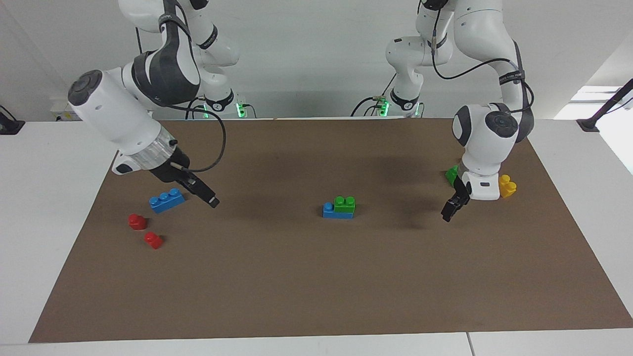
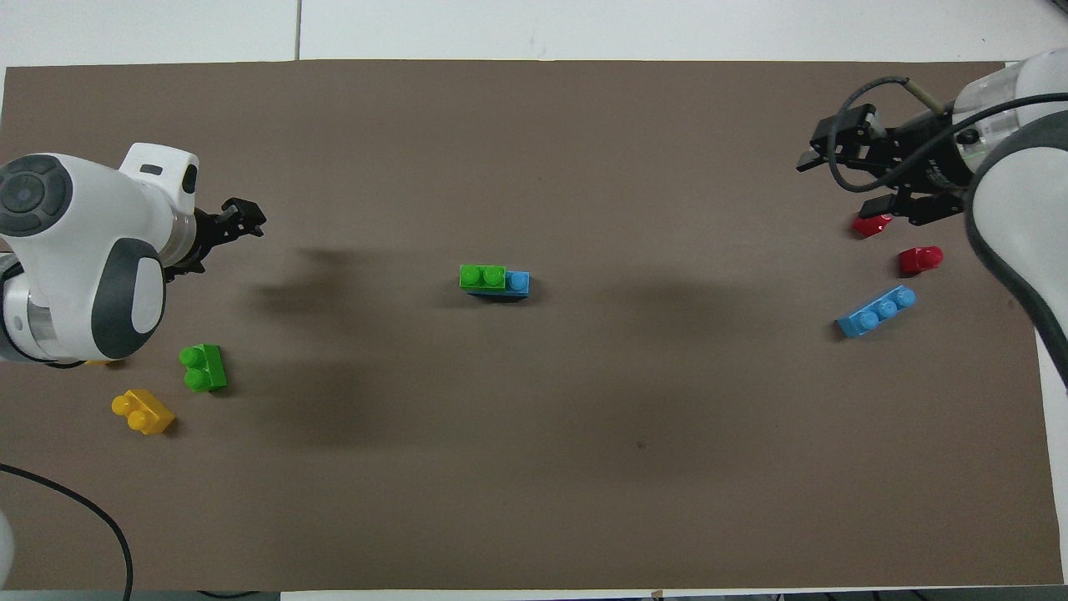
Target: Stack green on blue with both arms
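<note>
A green brick [image 1: 344, 203] sits stacked on one end of a blue brick [image 1: 332, 211] in the middle of the mat; the pair also shows in the overhead view, green [image 2: 482, 276] on blue [image 2: 519, 284]. No gripper touches it. A second blue brick [image 1: 166, 200] [image 2: 876, 311] lies toward the right arm's end. A second green brick [image 1: 451, 174] [image 2: 203, 367] lies toward the left arm's end. My right gripper [image 1: 213, 201] [image 2: 834, 185] is open and empty, high over the mat beside the loose blue brick. My left gripper [image 1: 452, 210] [image 2: 242, 219] is empty over the mat near the loose green brick.
Two red bricks [image 1: 137, 221] [image 1: 153, 240] lie beside the loose blue brick, farther from the robots. A yellow brick [image 1: 507, 186] [image 2: 143, 411] lies beside the loose green one. The brown mat [image 1: 316, 287] covers the table.
</note>
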`<state>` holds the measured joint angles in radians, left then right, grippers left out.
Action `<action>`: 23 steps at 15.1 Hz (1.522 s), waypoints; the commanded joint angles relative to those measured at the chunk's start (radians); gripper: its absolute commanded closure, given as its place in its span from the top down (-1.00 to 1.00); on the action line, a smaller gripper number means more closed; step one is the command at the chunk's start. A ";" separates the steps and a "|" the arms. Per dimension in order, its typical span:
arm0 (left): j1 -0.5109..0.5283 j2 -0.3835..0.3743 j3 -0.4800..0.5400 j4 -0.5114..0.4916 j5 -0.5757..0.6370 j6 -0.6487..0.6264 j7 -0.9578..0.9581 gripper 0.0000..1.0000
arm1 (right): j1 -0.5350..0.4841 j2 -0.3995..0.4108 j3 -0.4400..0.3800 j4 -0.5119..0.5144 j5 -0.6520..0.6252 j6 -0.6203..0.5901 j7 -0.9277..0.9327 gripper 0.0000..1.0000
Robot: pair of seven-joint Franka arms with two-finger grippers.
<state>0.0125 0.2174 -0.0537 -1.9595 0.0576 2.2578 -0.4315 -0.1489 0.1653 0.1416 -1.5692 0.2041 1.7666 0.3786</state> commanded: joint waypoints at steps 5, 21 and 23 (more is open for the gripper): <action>0.046 -0.021 -0.008 0.114 -0.044 -0.210 0.306 1.00 | -0.001 -0.144 0.010 -0.017 -0.138 -0.125 -0.174 1.00; 0.030 -0.186 -0.026 0.264 -0.068 -0.567 0.419 1.00 | -0.009 -0.176 0.012 -0.023 -0.210 -0.193 -0.213 1.00; 0.032 -0.213 -0.025 0.254 -0.082 -0.575 0.422 1.00 | -0.009 -0.176 0.010 -0.022 -0.210 -0.193 -0.246 1.00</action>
<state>0.0451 0.0484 -0.0863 -1.6913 0.0045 1.7104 -0.0340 -0.1482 0.0000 0.1475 -1.5768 0.0098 1.5738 0.1862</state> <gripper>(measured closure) 0.000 0.000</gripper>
